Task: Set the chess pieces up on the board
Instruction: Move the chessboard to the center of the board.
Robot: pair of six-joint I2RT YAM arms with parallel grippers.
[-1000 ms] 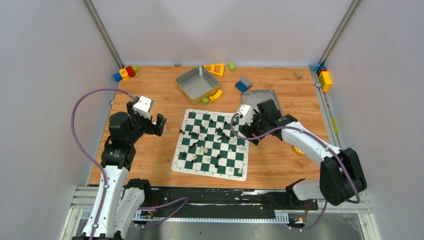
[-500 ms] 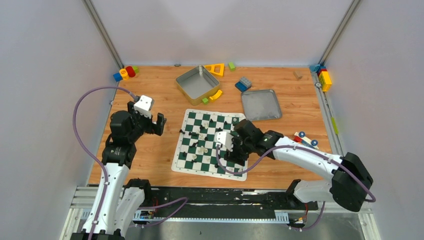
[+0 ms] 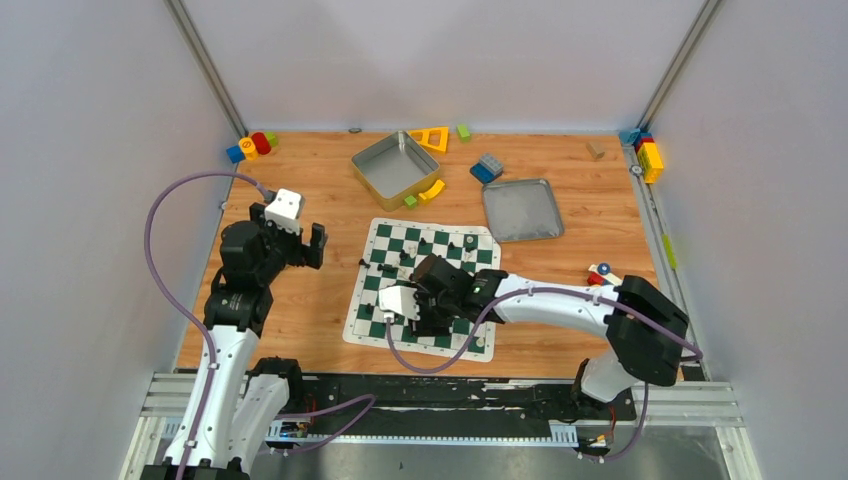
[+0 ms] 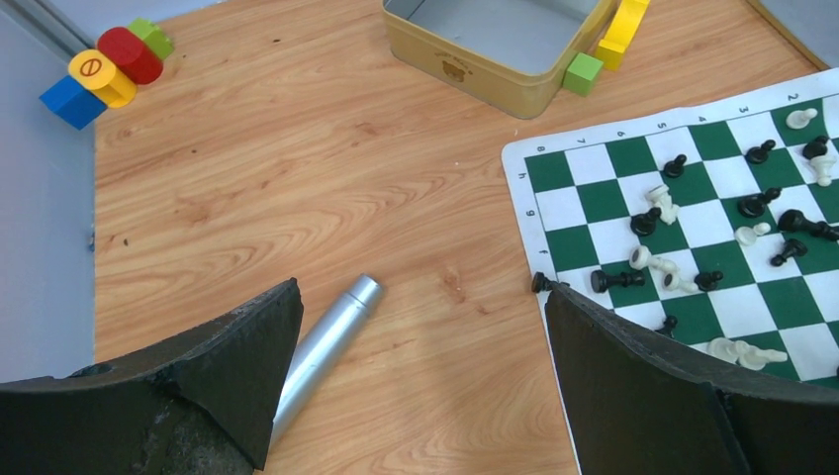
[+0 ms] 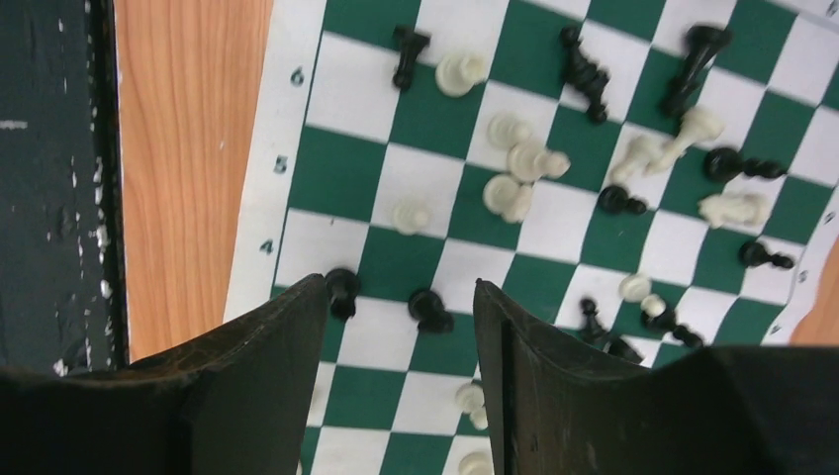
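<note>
Currently we position the right gripper (image 5: pixel 401 297), jaws apart and empty, over a black pawn (image 5: pixel 430 309) among the chess pieces (image 5: pixel 514 158) scattered on the board (image 5: pixel 297 148), likely to grasp it; the left gripper (image 4: pixel 420 292) hovers open alongside.

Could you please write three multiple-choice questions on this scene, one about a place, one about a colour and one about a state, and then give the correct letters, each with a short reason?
1. Where does the silver tube lie?
A) on a chess square
B) on the bare table beside the board
C) upright against the wall

2. What colour is the small cube beside the square tin?
A) red
B) green
C) blue

3. In what state is the left gripper?
A) open, holding nothing
B) shut on a pawn
C) shut on the tube

Answers:
1 B: it lies flat on the wood, off the mat.
2 B: the left wrist view shows it bright green.
3 A: its jaws stand wide apart and grip nothing.
</note>
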